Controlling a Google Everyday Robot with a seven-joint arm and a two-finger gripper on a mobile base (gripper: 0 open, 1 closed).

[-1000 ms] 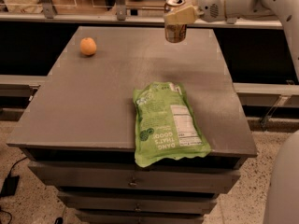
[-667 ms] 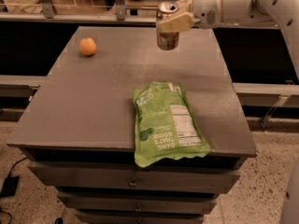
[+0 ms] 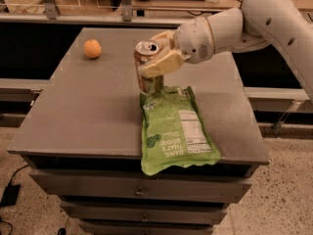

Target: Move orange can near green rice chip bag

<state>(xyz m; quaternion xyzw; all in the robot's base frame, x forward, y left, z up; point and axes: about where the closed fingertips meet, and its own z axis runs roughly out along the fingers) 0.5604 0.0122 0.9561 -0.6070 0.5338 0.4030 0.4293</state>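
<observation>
The orange can (image 3: 146, 82) is upright, coppery with a silver top, at the far left corner of the green rice chip bag (image 3: 173, 129). I cannot tell if its base touches the table surface or is above it. My gripper (image 3: 159, 62) comes in from the right on a white arm and is shut on the orange can around its upper part. The green bag lies flat near the table's front edge, with white text and a white label facing up.
A round orange fruit (image 3: 92, 48) sits at the far left of the grey table (image 3: 88, 111). Drawers run below the table's front edge. The white arm (image 3: 254, 23) spans the far right side.
The gripper has carried the can from high over the table's far edge down and toward the front left, to the bag's far corner. The bag and fruit have not moved.
</observation>
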